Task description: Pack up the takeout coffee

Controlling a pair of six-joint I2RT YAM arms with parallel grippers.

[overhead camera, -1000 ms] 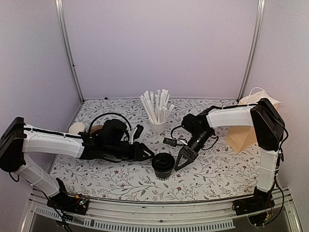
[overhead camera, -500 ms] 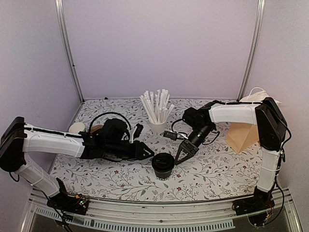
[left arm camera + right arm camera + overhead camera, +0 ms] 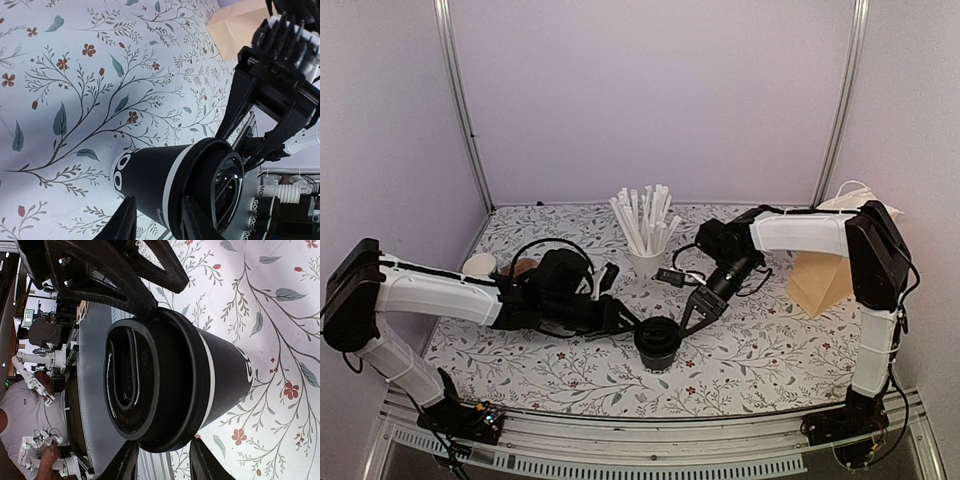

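Left arm (image 3: pixel 430 297) stretched low from left side, reaching toward centre; left gripper (image 3: pixel 628 322) level, fingers pointing right, jaws part-way apart. Right arm (image 3: pixel 802 234) elbow high at right, forearm running left, wrist bent down; right gripper (image 3: pixel 692 318) angled down-left, jaws parted, tips near left gripper's

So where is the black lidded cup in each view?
Top external: black cup, low centre of frame.
Left wrist: cup, bottom centre, lid to the right.
Right wrist: cup, filling the centre, lid to the left.
Shared landmark: floral tablecloth under it.
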